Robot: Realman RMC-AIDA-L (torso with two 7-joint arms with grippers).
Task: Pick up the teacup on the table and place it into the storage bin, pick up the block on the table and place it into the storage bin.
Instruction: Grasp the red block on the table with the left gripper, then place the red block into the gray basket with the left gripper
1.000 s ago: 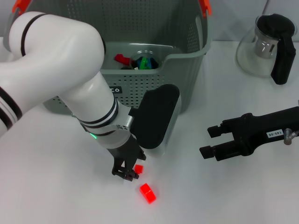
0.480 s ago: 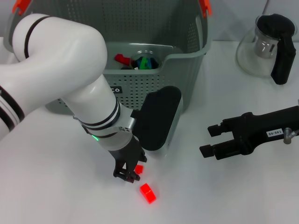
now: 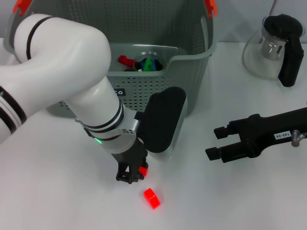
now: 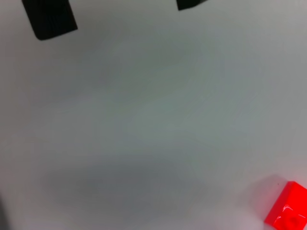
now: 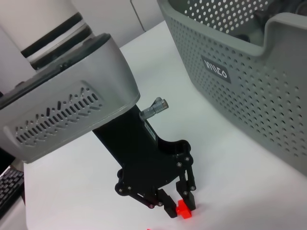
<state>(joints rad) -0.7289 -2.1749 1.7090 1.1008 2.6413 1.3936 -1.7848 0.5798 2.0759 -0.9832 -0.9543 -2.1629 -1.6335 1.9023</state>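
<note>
Left pincer is down at the desk in front of the storage bin, fingers closed around a small red block, low enough to pinch it off the surface. A second red block lies free, just nearer the camera than the pincer. Right pincer hangs open, well right of the bin, idle. The teacup appears to sit inside the bin already, though it is not clear. The right wrist view shows the fingertips straddling the gripped block; the left wrist view shows only the loose block.
</note>
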